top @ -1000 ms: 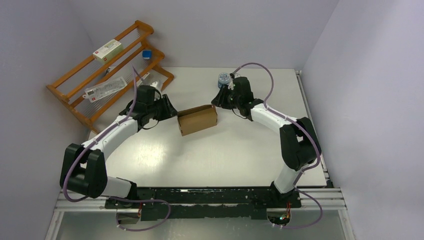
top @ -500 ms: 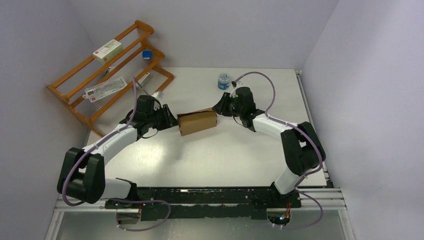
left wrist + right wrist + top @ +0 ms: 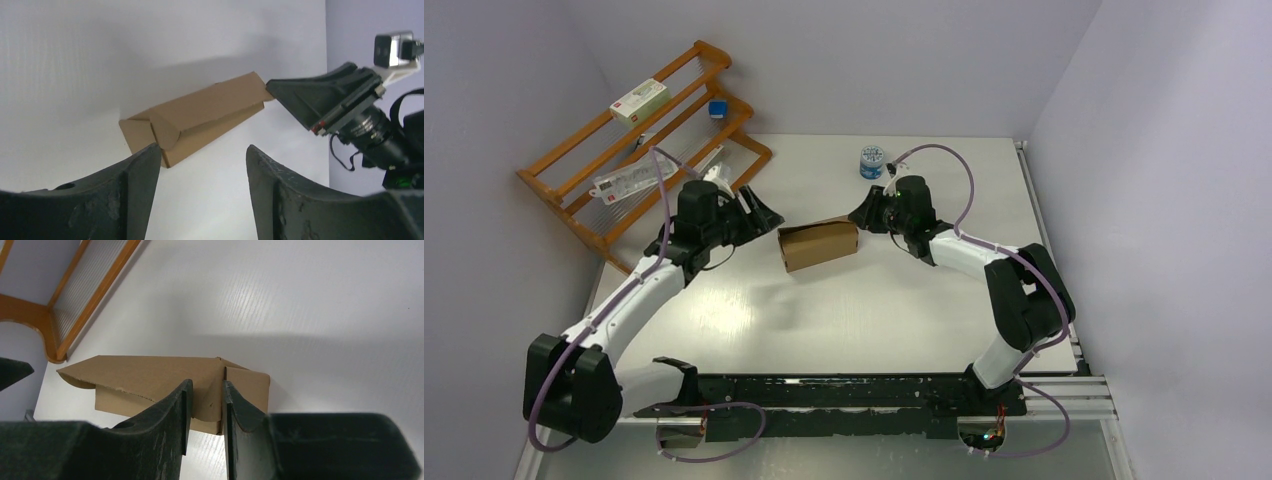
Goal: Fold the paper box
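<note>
The paper box (image 3: 819, 244) is a brown cardboard box lying not fully closed on the white table (image 3: 854, 310). My left gripper (image 3: 764, 214) hangs open just off its left end, touching nothing. In the left wrist view the box (image 3: 200, 112) lies ahead of the spread left gripper (image 3: 202, 156), with the rounded end tab facing me. My right gripper (image 3: 864, 216) is at the right end of the box. In the right wrist view that gripper (image 3: 206, 389) stands narrow, with the end flap of the box (image 3: 150, 374) between its fingers.
A wooden rack (image 3: 639, 150) stands at the back left, holding white printed cartons (image 3: 639, 100) and a small blue thing (image 3: 716, 108). Its frame (image 3: 75, 305) shows beyond the box in the right wrist view. A small blue-labelled jar (image 3: 873, 160) stands behind the right gripper.
My left gripper has opened and drawn back up and left, away from the box's left end. The right gripper came down onto the right end and narrowed. The box has stayed in place.
</note>
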You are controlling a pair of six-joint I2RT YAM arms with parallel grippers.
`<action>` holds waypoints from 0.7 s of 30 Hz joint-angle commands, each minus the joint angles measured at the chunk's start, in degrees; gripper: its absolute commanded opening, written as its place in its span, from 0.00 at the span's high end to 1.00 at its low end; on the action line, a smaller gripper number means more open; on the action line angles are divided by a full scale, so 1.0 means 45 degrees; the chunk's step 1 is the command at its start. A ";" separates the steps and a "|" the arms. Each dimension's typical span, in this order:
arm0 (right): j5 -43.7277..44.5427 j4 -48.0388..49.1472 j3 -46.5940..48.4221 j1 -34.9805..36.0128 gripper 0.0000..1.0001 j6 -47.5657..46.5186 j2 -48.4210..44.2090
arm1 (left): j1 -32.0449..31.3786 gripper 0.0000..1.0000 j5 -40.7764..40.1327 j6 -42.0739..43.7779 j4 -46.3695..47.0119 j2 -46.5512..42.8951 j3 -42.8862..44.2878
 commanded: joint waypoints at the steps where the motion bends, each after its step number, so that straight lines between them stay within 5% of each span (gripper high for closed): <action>1: 0.0139 -0.0428 -0.0381 0.0070 0.69 -0.0481 -0.0022 | 0.0109 0.32 -0.0787 -0.1313 -0.0061 0.0806 0.0480; 21: 0.0140 -0.0402 -0.0668 0.0118 0.70 -0.0860 -0.0297 | 0.0402 0.45 0.0578 -0.3764 0.2428 0.2298 -0.0902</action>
